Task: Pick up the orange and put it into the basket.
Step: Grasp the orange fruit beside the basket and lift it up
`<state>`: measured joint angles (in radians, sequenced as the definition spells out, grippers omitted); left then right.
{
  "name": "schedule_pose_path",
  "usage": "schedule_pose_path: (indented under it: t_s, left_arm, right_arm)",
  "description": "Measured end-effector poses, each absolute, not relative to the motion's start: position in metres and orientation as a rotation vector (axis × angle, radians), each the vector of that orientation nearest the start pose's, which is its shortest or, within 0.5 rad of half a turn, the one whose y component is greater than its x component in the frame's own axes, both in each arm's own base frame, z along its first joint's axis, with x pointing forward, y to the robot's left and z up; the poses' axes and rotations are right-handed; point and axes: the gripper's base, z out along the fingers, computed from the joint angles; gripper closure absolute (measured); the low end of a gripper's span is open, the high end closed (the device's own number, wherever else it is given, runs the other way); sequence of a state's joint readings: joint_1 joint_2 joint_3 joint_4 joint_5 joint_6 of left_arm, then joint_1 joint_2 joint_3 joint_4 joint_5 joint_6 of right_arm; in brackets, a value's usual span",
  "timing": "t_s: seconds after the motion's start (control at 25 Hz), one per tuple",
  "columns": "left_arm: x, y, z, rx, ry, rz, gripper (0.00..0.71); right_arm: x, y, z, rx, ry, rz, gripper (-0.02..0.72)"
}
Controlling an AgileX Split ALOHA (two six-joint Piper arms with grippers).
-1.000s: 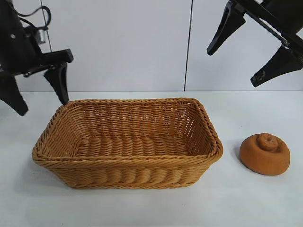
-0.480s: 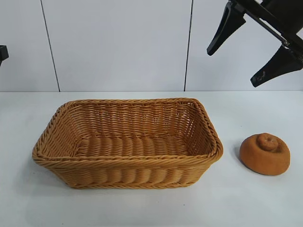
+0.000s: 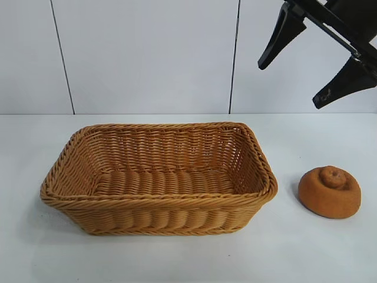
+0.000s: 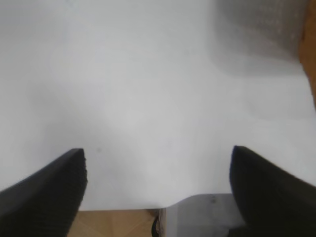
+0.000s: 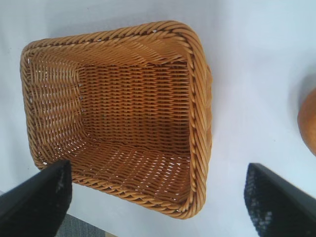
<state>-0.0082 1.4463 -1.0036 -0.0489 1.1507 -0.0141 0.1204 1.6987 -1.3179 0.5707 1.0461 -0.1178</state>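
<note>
The orange (image 3: pixel 328 192), a squat brownish-orange dome with a knob on top, sits on the white table to the right of the basket (image 3: pixel 159 201). The wicker basket is empty. My right gripper (image 3: pixel 290 85) is open and empty, held high above the gap between basket and orange. In the right wrist view the gripper (image 5: pixel 157 170) looks down on the basket (image 5: pixel 200 113), and the orange (image 5: pixel 308 126) shows only as a sliver at the frame edge. My left gripper (image 4: pixel 158 152) is open and empty over bare table; it is out of the exterior view.
The white table (image 3: pixel 318 253) carries only the basket and the orange. A grey panelled wall (image 3: pixel 147 53) stands behind. The left wrist view shows the table's edge with wooden floor (image 4: pixel 113 223) beyond it.
The left arm has pulled back and left the exterior view at the left. The right arm, the basket and the orange have not moved.
</note>
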Motion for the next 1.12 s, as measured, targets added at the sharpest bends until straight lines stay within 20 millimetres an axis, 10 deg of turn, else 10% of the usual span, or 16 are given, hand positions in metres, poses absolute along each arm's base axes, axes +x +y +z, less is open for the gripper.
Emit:
schedule_pose_path:
  t_s: [0.48, 1.12]
  left_arm:
    - [0.106, -0.005, 0.257, -0.027, 2.752, -0.071, 0.14]
    - [0.014, -0.004, 0.278, -0.006, 2.169, -0.072, 0.14]
  right_arm:
    - [0.335, 0.084, 0.27, -0.017, 2.841, 0.765, 0.051]
    - [0.331, 0.072, 0.263, -0.123, 2.934, 0.548, 0.051]
